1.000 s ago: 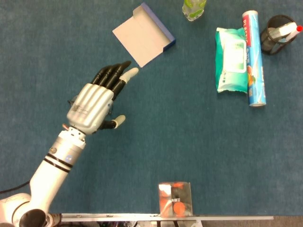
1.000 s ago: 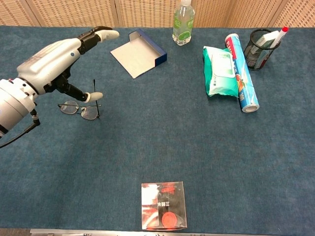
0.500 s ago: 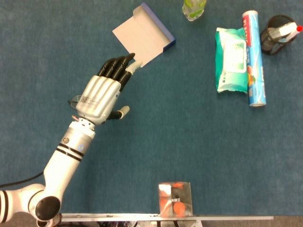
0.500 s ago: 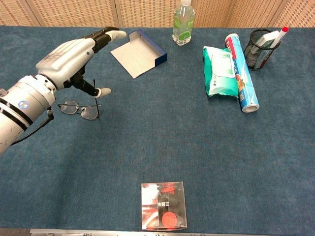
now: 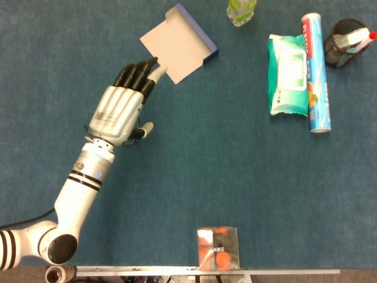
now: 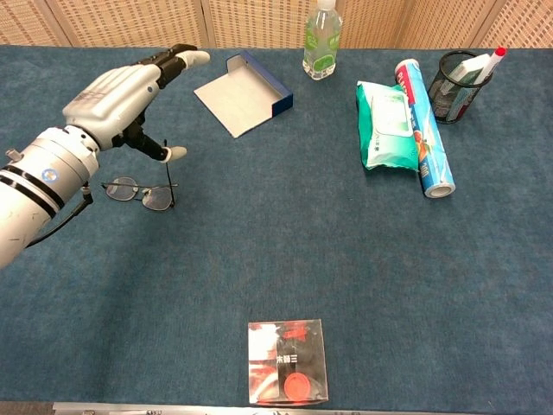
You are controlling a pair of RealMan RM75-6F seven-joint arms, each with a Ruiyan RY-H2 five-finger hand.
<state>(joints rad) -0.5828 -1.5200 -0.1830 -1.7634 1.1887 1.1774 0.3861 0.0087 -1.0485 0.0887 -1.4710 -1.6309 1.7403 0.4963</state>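
My left hand (image 5: 121, 108) (image 6: 130, 91) hovers open above the blue table (image 6: 276, 251), fingers stretched out and holding nothing. Its fingertips (image 5: 138, 68) reach the near corner of the open blue-edged box (image 5: 178, 42) (image 6: 243, 93); contact is unclear. A pair of glasses (image 6: 141, 191) lies on the table just below and beside the hand; the hand hides them in the head view. My right hand is not in either view.
A clear bottle (image 6: 321, 41) stands at the far edge. A green wipes pack (image 6: 387, 124), a tube (image 6: 423, 124) and a black mesh cup (image 6: 458, 78) with a red-capped white pen sit far right. A clear box with red contents (image 6: 287, 361) is at the near edge.
My left hand moved forward toward the open box, then drifted slightly left; its fingertips now reach the box's near corner. Nothing else moved.
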